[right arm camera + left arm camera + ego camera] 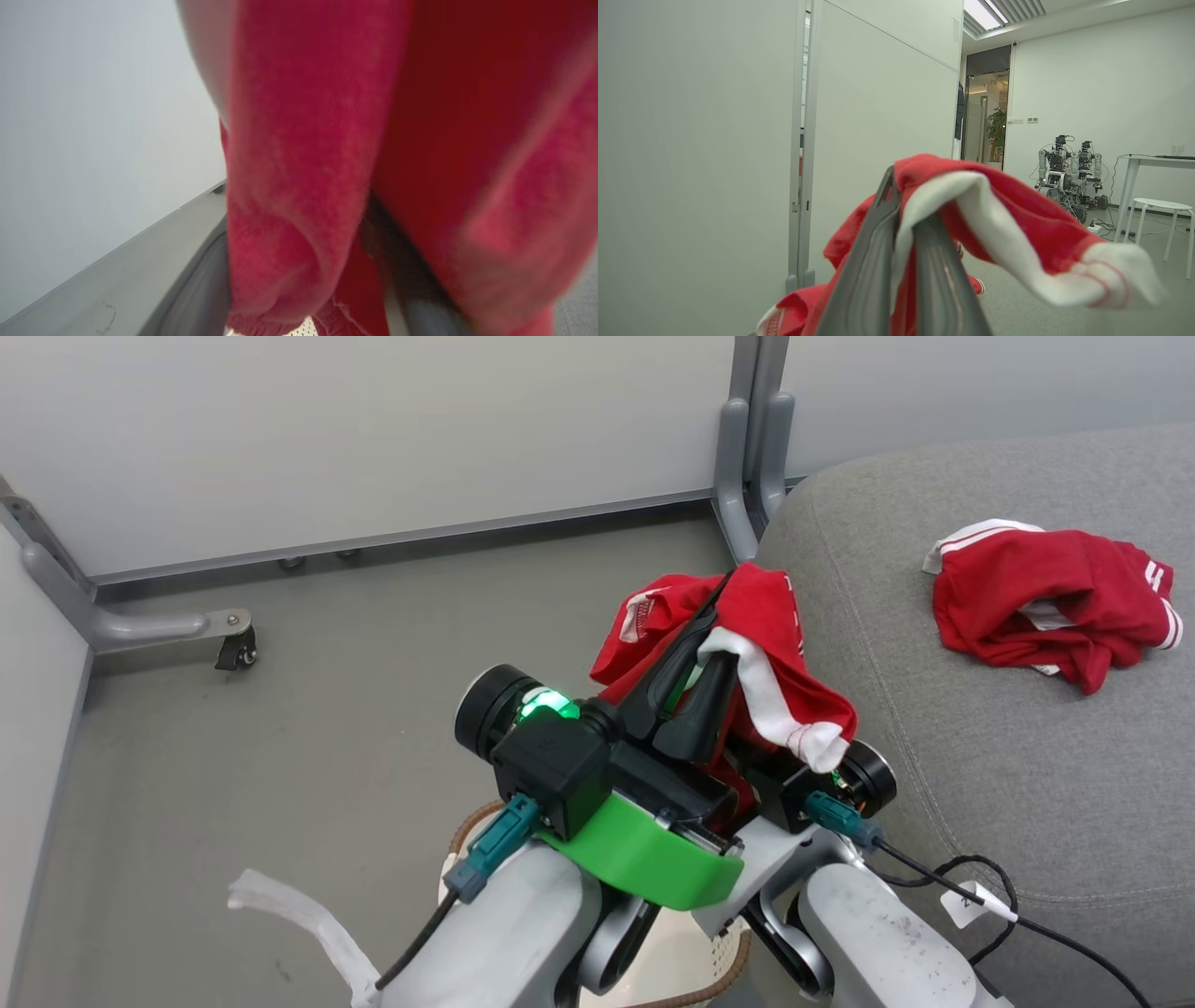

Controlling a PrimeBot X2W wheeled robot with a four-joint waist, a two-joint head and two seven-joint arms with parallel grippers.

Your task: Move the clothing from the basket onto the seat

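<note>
White partition panels [373, 429] stand beyond your left gripper [709, 644], with grey floor [327, 709] to its left and below it. The seat [980, 728] lies off that gripper's right side, its rounded near corner just beside the cloth you carry. Whether cloth and cushion touch, you cannot tell. The held garment [775, 616], red with a white band, drapes over and around the left gripper's two dark fingers [700, 709]. The fingers are pressed together on a fold of it, the white band running between them. In the left wrist view the same garment [1017, 210] hangs from the gripper [901, 205] to its right and down below it. The second garment [1036, 588], red with white stripes, lies bunched on the seat, well to the right of your left gripper and apart from the held piece. The basket [467, 826] sits under both wrists, with parts of its brown rim and cream wall showing beneath the forearms. Your right gripper [780, 784] is just below the left one, buried under the hanging cloth [303, 140]. Its jaws stand spread wide. Red fabric lies between them. A small paper tag [966, 903] hangs on the black cable right of the right wrist.
</note>
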